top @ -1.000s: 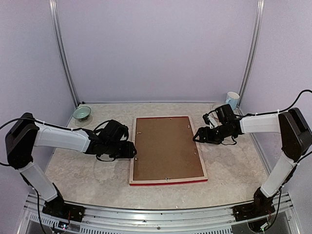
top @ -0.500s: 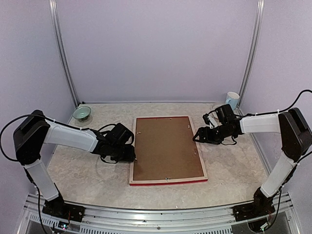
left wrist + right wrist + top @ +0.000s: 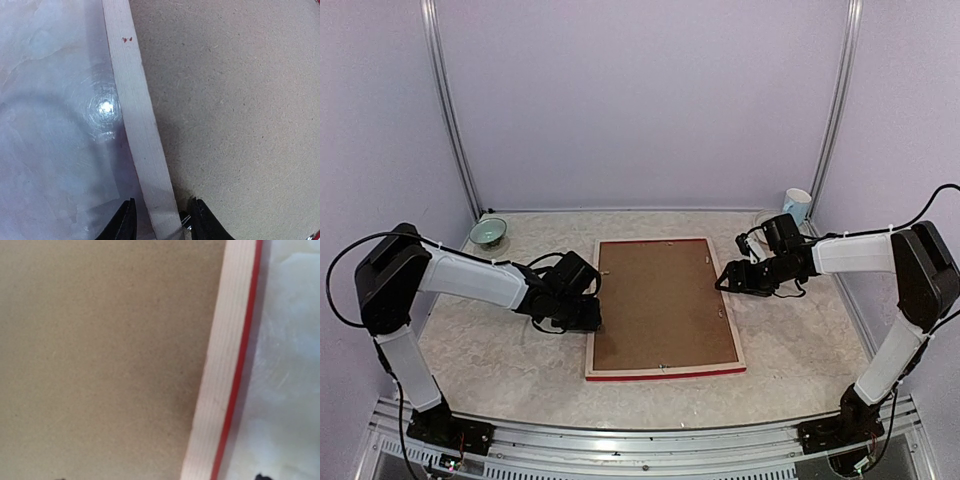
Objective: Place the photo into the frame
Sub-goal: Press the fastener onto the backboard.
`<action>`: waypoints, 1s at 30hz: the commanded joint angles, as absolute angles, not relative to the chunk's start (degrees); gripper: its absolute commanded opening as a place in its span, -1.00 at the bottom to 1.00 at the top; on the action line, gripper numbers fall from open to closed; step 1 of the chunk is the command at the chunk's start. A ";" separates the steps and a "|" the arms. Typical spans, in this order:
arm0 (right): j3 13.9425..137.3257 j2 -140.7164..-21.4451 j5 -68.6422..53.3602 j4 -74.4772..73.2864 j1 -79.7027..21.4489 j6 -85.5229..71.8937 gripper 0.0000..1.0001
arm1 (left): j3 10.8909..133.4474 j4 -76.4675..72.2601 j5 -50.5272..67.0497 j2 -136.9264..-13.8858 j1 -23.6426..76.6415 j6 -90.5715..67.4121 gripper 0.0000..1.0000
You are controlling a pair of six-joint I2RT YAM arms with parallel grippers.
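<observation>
Close to me, the two arms stand on a metal rail at the near edge of the table. The table top is pale and shiny, like stone. In the middle lies the frame, flat and face down, with a brown board filling its back. Its near edge is red.

The left gripper sits low at the frame's left side. From above I cannot see its tips well. Its own camera shows more: two black fingers stand a little apart, one on each side of the pale wood strip, with a thin gap by each. They pinch nothing.

The right gripper is at the frame's right side, spread wide and holding nothing. Its camera shows a thin red line down the frame's outer edge, which is hard to see from above.

The table reaches out past the frame on every side. Farther back, a green bowl sits in the left corner and a cup in the right corner, both well apart from the frame. Plain lilac walls close the back and sides.
</observation>
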State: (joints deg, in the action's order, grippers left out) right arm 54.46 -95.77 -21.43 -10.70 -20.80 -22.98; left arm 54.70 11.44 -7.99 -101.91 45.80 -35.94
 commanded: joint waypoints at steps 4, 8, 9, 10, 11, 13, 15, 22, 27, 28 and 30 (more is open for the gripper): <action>54.28 -95.19 -21.64 -9.93 -20.04 -22.84 0.61 | 55.46 15.17 -8.80 -103.56 46.13 -34.63 -0.36; 54.27 -95.19 -21.62 -9.87 -20.07 -22.82 0.62 | 55.20 15.27 -8.96 -103.11 46.23 -34.72 -0.44; 54.29 -95.25 -21.64 -9.85 -20.04 -22.85 0.62 | 55.12 15.29 -8.96 -103.06 46.23 -34.67 -0.45; 54.31 -95.29 -21.65 -9.77 -20.06 -22.84 0.62 | 55.11 15.29 -8.89 -103.01 46.23 -34.71 -0.47; 54.32 -95.30 -21.62 -9.80 -20.04 -22.78 0.62 | 55.04 15.30 -8.88 -103.01 46.27 -34.76 -0.49; 54.18 -95.27 -21.63 -9.73 -20.04 -22.82 0.62 | 55.11 15.23 -8.80 -103.09 46.32 -34.80 -0.54; 54.14 -95.19 -21.65 -9.77 -20.04 -22.83 0.62 | 55.11 15.04 -8.71 -103.14 46.40 -34.80 -0.57; 54.05 -95.27 -21.62 -9.78 -20.04 -22.85 0.62 | 55.37 14.04 -10.59 -101.32 46.46 -35.87 -0.28; 54.05 -95.36 -21.71 -9.66 -20.04 -22.80 0.62 | 55.91 12.64 -10.94 -99.10 46.49 -36.63 -0.08; 53.99 -95.36 -21.71 -9.66 -20.04 -22.79 0.62 | 56.10 12.47 -10.52 -99.06 46.54 -36.65 -0.07; 53.94 -95.36 -21.64 -9.66 -20.04 -22.78 0.62 | 56.73 12.65 -9.81 -99.62 46.65 -36.46 -0.07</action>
State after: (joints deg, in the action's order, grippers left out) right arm 54.46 -95.77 -21.45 -10.70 -20.80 -22.98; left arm 55.02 12.49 -9.93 -101.14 46.13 -36.21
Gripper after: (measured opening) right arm 0.809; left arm 0.462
